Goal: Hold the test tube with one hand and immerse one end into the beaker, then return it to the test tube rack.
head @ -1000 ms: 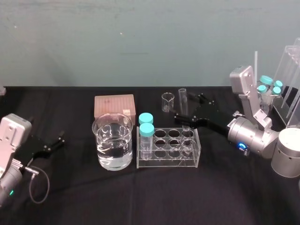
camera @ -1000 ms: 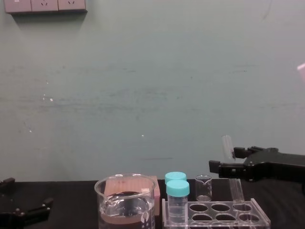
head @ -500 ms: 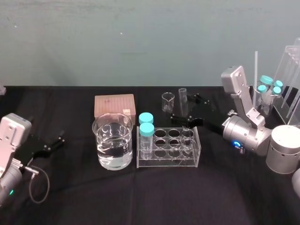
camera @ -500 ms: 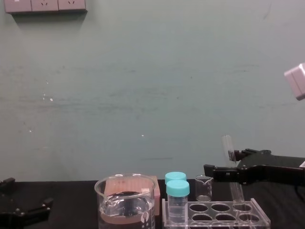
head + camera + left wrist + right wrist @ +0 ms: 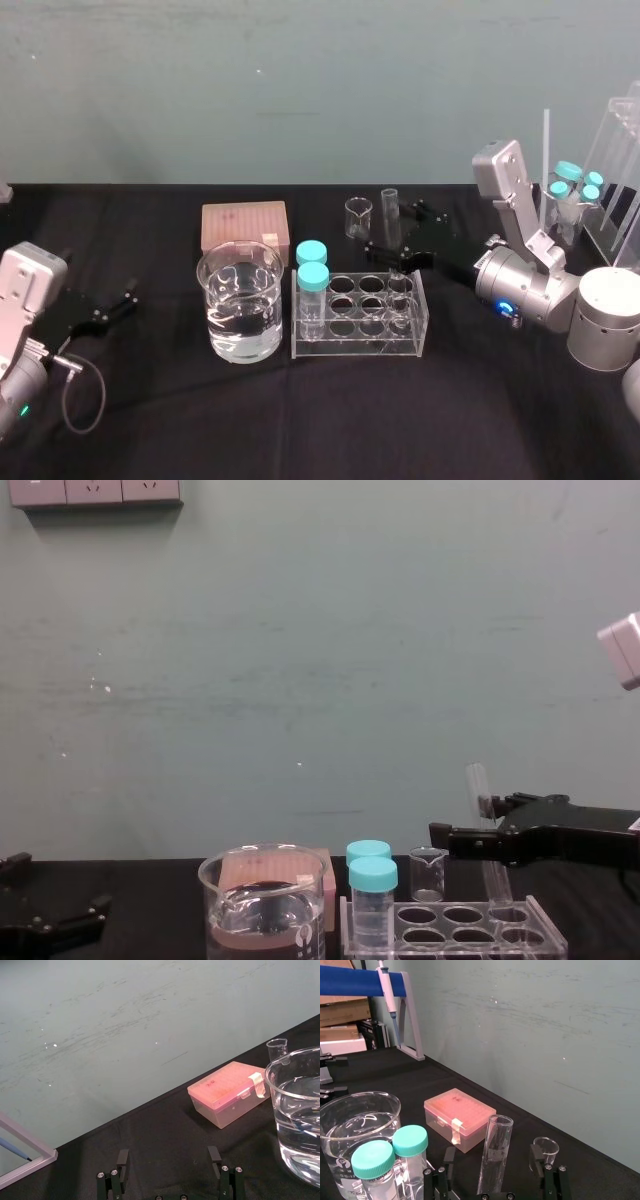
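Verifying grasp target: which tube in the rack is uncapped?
The tall test tube at the rack's right end, inside the open right tool; both vials have turquoise caps.

Spans the lower frame as a black-draped worktop (image 5: 330,425). Carries, left of centre, the beaker (image 5: 240,305), part-filled with clear liquid; just right of it, the test tube rack (image 5: 355,348); behind these, a pink box (image 5: 244,224) and a tiny beaker (image 5: 357,218); at far right, a clear stand (image 5: 622,150).

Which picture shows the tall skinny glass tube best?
The right wrist view: the long, thin clear glass test tube stands close up between the open fingers of the black right claw. The head view shows it small; the chest view shows it side-on, crossed by the claw.
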You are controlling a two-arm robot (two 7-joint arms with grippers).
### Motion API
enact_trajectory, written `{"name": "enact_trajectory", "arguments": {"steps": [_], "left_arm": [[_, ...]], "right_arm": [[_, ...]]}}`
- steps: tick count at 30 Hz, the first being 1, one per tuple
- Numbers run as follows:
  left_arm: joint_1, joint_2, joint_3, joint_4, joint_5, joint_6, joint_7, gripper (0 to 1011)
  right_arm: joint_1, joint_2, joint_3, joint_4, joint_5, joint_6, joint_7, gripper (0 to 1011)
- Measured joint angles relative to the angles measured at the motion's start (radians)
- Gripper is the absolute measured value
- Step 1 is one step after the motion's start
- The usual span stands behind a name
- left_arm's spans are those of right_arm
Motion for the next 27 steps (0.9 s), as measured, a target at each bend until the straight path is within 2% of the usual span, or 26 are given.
{"name": "enact_trajectory", "arguments": {"steps": [3, 8, 13, 14, 16, 22, 25, 27], "left_arm": [[0.0, 0.0, 0.0, 0.0, 0.0, 0.0, 0.0, 1000], [0.0, 0.0, 0.0, 0.0, 0.0, 0.0, 0.0, 1000], [0.0, 0.0, 0.0, 0.0, 0.0, 0.0, 0.0, 1000], [0.0, 0.0, 0.0, 0.0, 0.0, 0.0, 0.0, 1000], [0.0, 0.0, 0.0, 0.0, 0.0, 0.0, 0.0, 1000], [0.0, 0.0, 0.0, 0.0, 0.0, 0.0, 0.0, 1000], [0.0, 0.0, 0.0, 0.0, 0.0, 0.0, 0.0, 1000], [0.0, 0.0, 0.0, 0.0, 0.0, 0.0, 0.0, 1000]], "right_arm": [[0.0, 0.0, 0.0, 0.0, 0.001, 0.0, 0.0, 908], [0.0, -0.001, 0.001, 0.001, 0.002, 0.001, 0.0, 734], [0.0, -0.001, 0.001, 0.001, 0.002, 0.001, 0.0, 611], [0.0, -0.001, 0.001, 0.001, 0.003, 0.001, 0.0, 552], [0.0, -0.001, 0.001, 0.001, 0.003, 0.002, 0.0, 510], [0.0, -0.001, 0.001, 0.001, 0.003, 0.002, 0.0, 302], [0.0, -0.001, 0.001, 0.001, 0.004, 0.001, 0.0, 242], [0.0, -0.001, 0.001, 0.001, 0.004, 0.001, 0.0, 242]]}}
